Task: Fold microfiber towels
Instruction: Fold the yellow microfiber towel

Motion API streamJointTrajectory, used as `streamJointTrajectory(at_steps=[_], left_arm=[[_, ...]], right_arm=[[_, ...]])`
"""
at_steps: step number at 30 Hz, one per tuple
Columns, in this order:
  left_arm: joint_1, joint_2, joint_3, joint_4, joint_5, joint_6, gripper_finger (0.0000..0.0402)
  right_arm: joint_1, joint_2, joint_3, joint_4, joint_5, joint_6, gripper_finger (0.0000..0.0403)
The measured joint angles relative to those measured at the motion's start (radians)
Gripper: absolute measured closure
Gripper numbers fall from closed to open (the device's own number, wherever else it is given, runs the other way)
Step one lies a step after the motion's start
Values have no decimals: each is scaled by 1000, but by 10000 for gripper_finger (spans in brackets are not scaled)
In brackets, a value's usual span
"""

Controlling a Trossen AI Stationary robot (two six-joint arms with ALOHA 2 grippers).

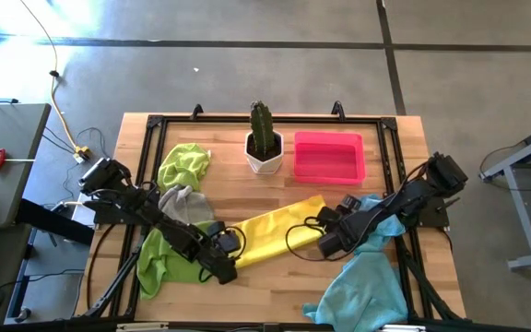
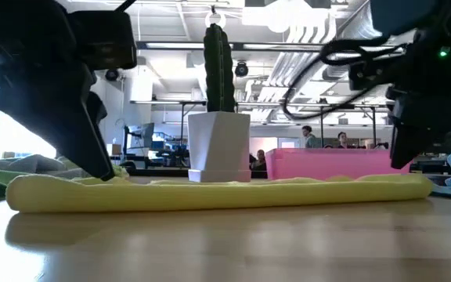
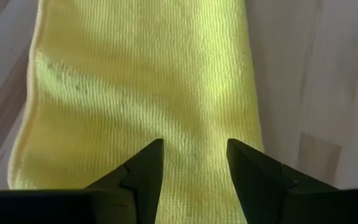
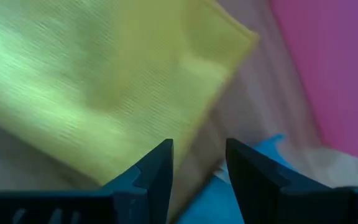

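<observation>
A yellow microfiber towel (image 1: 279,226) lies on the table folded into a long strip, running from near left to far right. My left gripper (image 1: 221,270) is open, slanting down at the strip's near-left end (image 3: 135,93), its fingertips low over the cloth (image 2: 104,171). My right gripper (image 1: 325,247) is open and hangs a little above the strip's far-right end (image 4: 185,68), clear of it in the low view (image 2: 402,160). Two lime green towels (image 1: 184,164) (image 1: 159,260) and a grey towel (image 1: 184,205) lie at the left. A light blue towel (image 1: 367,277) lies at the near right. My left gripper's fingertips (image 2: 106,174) reach down to the top of the yellow towel's left end, one on each side of a stretch of cloth (image 3: 194,134). I cannot tell whether they touch it. The towel lies flat on the table.
A white pot with a cactus (image 1: 264,148) and a pink tray (image 1: 330,157) stand at the far edge behind the yellow towel. Cables trail under both arms. Bare wood (image 1: 275,286) shows at the near middle of the table.
</observation>
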Motion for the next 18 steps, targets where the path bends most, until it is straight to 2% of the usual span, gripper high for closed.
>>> streamJointTrajectory(at_steps=[3,8,14,18], left_arm=[[8,-1,0,-4,-6,6,235],[24,-1,0,-21,1,8,235],[45,-2,0,-52,18,8,235],[57,-2,0,-53,18,8,235]], right_arm=[[-25,-40,-39,11,-10,-3,261],[-83,-193,-166,197,-43,-55,261],[-162,-428,-382,543,-145,-49,261],[-201,-509,-506,765,-188,12,257]])
